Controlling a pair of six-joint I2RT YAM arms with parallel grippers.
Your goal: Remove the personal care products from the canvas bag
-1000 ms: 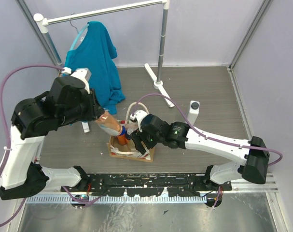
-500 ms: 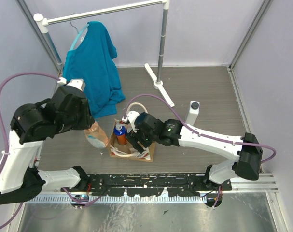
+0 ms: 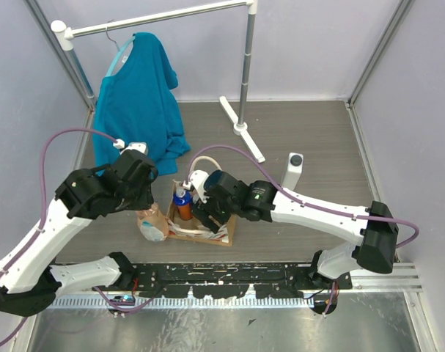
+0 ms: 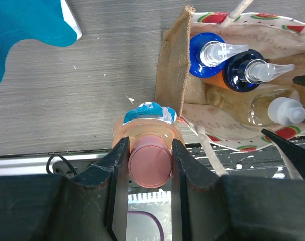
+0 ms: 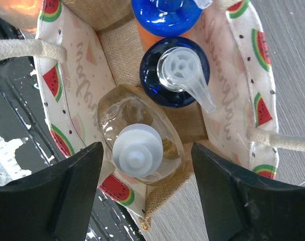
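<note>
The tan canvas bag (image 3: 221, 233) stands near the table's front edge, and its watermelon lining shows in the right wrist view (image 5: 87, 65). My left gripper (image 3: 144, 209) is shut on a pale pink bottle (image 3: 153, 224) with a pink cap (image 4: 149, 163). It holds the bottle low just left of the bag's outer wall (image 4: 172, 85). My right gripper (image 3: 207, 211) is open over the bag's mouth, its jaws astride a clear amber bottle with a white cap (image 5: 137, 145). Two orange bottles with blue caps (image 5: 175, 70) stand behind the amber bottle in the bag.
A teal shirt (image 3: 138, 95) hangs on a white rack whose foot (image 3: 240, 125) lies behind the bag. A whitish bottle with a dark cap (image 3: 292, 170) stands on the table right of the bag. A black rail (image 3: 229, 275) runs along the near edge.
My left gripper has carried the pink bottle from above the bag's left rim down and forward to the table beside the bag. My right gripper has shifted slightly left over the bag.
</note>
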